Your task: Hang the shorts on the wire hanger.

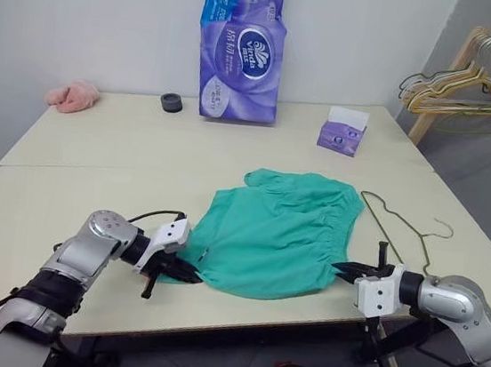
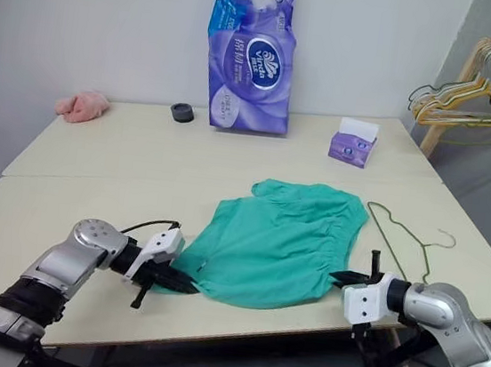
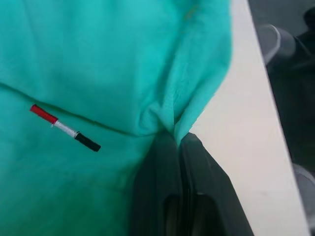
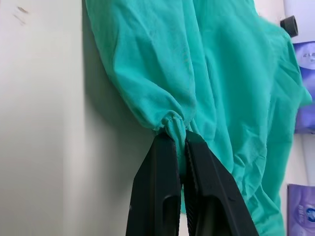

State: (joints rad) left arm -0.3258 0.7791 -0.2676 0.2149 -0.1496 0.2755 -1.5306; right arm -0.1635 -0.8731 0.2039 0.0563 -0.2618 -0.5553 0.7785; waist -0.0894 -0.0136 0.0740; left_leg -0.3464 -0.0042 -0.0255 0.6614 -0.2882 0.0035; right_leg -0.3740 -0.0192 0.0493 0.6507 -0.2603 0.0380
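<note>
Near the front edge of the pale cream tabletop [image 1: 99,139], the teal-green soft cloth shorts with a gathered elastic waistband [image 1: 280,232] lie spread flat, and both hands are clamped on their near corners. The left hand [image 1: 183,271] has its two black fingers pressed together on a pinch of cloth at the shorts' near left corner; its wrist view shows the fabric bunched into the fingertips. The right hand [image 1: 342,269] is likewise closed on a puckered fold at the near right corner, beside the waistband end.

The thin dark olive-grey wire hanger with a curved hook top [image 1: 399,225] rests flat on the tabletop just to the right of the shorts, its nearest wire close beside the waistband, and it sits beyond the right hand.

By my reading the step in hand is securing the shorts, with the hanging itself not yet begun. The next move probably calls for lifting the cloth clear with both grips kept tight, then bringing it over to the hanger, which nothing holds at present, so one hand would likely need to free itself to steady it
</note>
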